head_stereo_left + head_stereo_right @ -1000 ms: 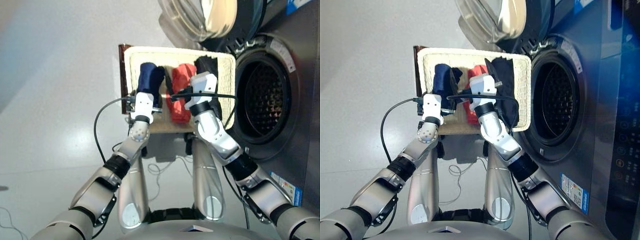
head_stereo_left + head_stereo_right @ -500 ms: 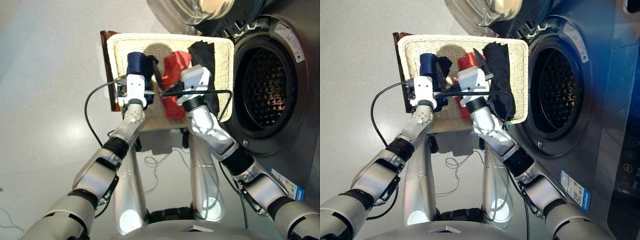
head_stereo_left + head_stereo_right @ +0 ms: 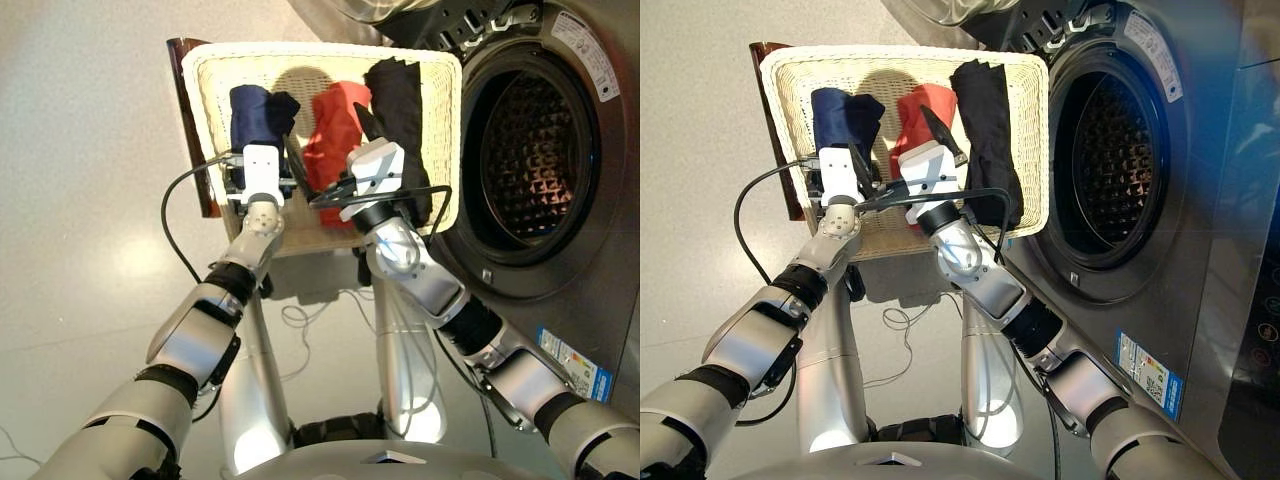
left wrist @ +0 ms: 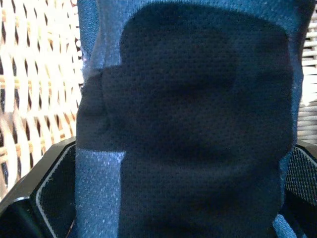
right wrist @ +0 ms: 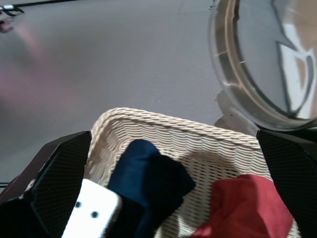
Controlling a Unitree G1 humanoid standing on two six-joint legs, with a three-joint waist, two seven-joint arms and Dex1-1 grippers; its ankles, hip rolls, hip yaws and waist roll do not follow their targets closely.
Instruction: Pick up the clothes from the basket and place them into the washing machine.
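3 garments: 1 navy (image 3: 255, 112), 1 red (image 3: 334, 125), 1 black (image 3: 398, 100). 1 basket (image 3: 446, 140). 1 washer (image 3: 560, 150). 2 grippers.

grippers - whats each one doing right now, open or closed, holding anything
Left gripper: fingers either side of the navy garment; a firm grip cannot be told.
Right gripper: open, holding nothing, above the basket near the red garment.

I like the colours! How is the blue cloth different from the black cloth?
The navy garment lies at the basket's left end, away from the washing machine; the black garment lies at the right end, beside it. The left gripper sits at the navy one; the black one looks longer. Both are folded strips.
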